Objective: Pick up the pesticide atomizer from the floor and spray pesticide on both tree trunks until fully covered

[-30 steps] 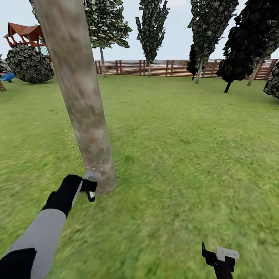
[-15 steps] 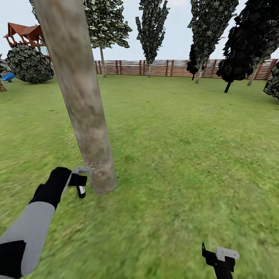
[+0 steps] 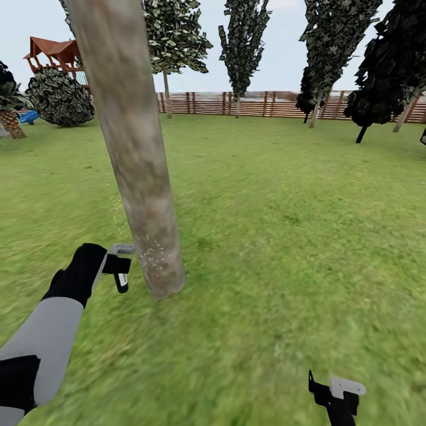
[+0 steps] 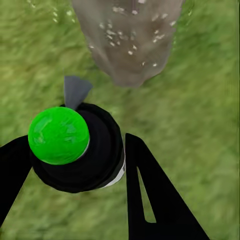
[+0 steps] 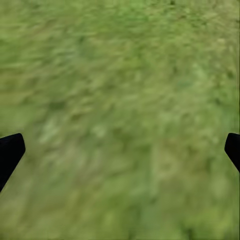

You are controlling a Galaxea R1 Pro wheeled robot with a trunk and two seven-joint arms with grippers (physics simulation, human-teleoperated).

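Observation:
My left gripper (image 3: 120, 264) is shut on the pesticide atomizer (image 3: 122, 279), low over the grass just left of the near tree trunk (image 3: 139, 154). In the left wrist view the atomizer (image 4: 80, 150) is a round black bottle with a green top, held between the black fingers (image 4: 150, 200). Its grey nozzle (image 4: 75, 91) points at the trunk's base (image 4: 131, 40). Whitish pesticide specks (image 3: 155, 255) dot the lowest part of the trunk. A second tree (image 3: 167, 94) with a thin pale trunk stands far back by the fence. My right gripper (image 3: 335, 393) hangs open over bare grass.
Lawn stretches to a brown slat fence (image 3: 278, 103) at the back. Dark narrow trees (image 3: 242, 41) line the fence and the right side. A round bush (image 3: 59, 97), a short palm (image 3: 12, 118) and a red-roofed play structure (image 3: 56, 53) stand at the far left.
My left gripper has drawn back from the trunk's base, leftward, still holding the atomizer. The whole view has since shifted, so the camera turned a little. The right gripper keeps its place.

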